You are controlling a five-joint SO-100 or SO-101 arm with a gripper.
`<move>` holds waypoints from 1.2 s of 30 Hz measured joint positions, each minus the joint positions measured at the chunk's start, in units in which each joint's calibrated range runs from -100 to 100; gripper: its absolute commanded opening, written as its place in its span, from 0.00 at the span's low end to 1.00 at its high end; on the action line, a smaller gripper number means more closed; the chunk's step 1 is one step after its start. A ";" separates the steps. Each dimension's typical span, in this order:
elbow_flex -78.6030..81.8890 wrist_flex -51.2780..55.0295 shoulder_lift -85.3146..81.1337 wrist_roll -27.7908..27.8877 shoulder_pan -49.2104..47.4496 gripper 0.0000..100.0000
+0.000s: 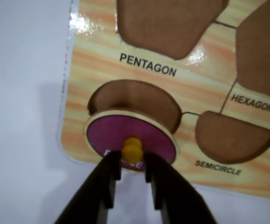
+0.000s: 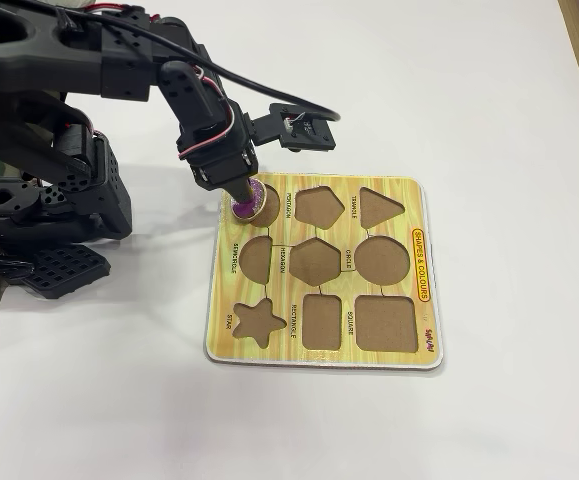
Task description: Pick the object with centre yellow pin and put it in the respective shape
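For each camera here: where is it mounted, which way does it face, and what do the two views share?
Wrist view: rides behind the hand, looking down at the board's corner; only the two dark fingers show.
Fixed view: stands off the table, looking down at the whole board; the arm enters from the left.
Shared: the purple piece, held by its yellow pin.

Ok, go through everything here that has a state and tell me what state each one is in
hand: shut on the yellow pin
yellow pin: gripped between the two fingers
purple piece: tilted over its recess, not seated
corner recess: partly covered, not filled
pentagon recess: empty
star recess: empty
puzzle board: flat on the table
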 measured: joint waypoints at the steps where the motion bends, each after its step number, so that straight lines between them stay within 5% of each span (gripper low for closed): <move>1: 0.00 0.00 0.17 0.78 0.00 0.01; 36: -0.18 -3.17 1.29 6.76 1.59 0.01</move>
